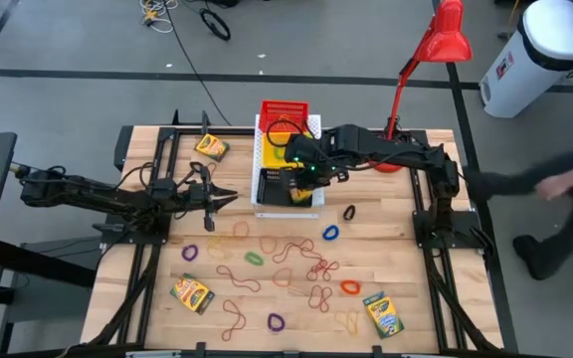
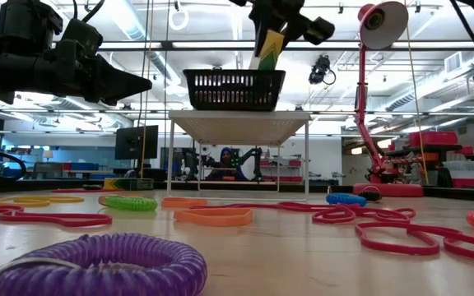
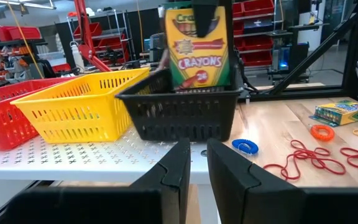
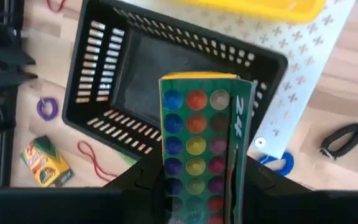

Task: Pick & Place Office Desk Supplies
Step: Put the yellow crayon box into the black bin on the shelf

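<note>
My right gripper (image 4: 201, 199) hangs over the black basket (image 1: 288, 186) and is shut on a yellow-and-green crayon box (image 3: 201, 50). The black basket stands with a yellow basket (image 1: 288, 134) and a red one (image 1: 283, 109) on a white perforated board (image 1: 259, 159). My left gripper (image 3: 197, 168) waits left of the board, pointing level at it, its fingers a narrow gap apart with nothing between them. Other crayon boxes (image 1: 192, 293), reddish rubber bands (image 1: 296, 264) and coloured elastic loops (image 1: 330, 233) lie flat on the wooden table. My right gripper pinches the crayon box by its upper end (image 4: 173, 186), one finger on each broad face. The fingers come steeply from above. The box hangs upright below them, lifted clear of the table, its lower end (image 3: 201, 84) at the rim of the black basket.
A red desk lamp (image 1: 436, 50) stands at the table's far right. Further crayon boxes lie at the far left (image 1: 211, 148) and near right (image 1: 383, 314). A black loop (image 1: 349, 212) lies right of the board. A person (image 1: 555, 184) stands beyond the table's right edge.
</note>
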Motion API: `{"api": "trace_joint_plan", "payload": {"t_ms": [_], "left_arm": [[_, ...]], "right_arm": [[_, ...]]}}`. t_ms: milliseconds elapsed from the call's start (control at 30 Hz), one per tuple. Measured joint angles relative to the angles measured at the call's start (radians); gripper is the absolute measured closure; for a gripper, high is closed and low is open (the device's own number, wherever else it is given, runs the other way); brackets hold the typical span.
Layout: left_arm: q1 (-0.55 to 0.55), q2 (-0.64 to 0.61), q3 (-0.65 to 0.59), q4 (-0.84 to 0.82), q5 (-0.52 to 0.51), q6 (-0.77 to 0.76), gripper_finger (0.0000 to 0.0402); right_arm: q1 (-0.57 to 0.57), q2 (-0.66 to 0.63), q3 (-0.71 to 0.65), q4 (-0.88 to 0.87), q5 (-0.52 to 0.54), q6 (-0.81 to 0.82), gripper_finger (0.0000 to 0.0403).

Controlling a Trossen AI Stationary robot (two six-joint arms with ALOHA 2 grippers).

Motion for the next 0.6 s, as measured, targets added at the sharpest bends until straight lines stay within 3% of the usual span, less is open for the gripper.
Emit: {"api": "trace_joint_plan", "payload": {"t_ms": [600], "left_arm": [[0.000, -0.001, 0.000, 0.000, 0.000, 0.000, 0.0339]], "right_arm": [[-0.030, 0.000, -0.001, -0.031, 0.043, -0.008, 0.0282]]}}
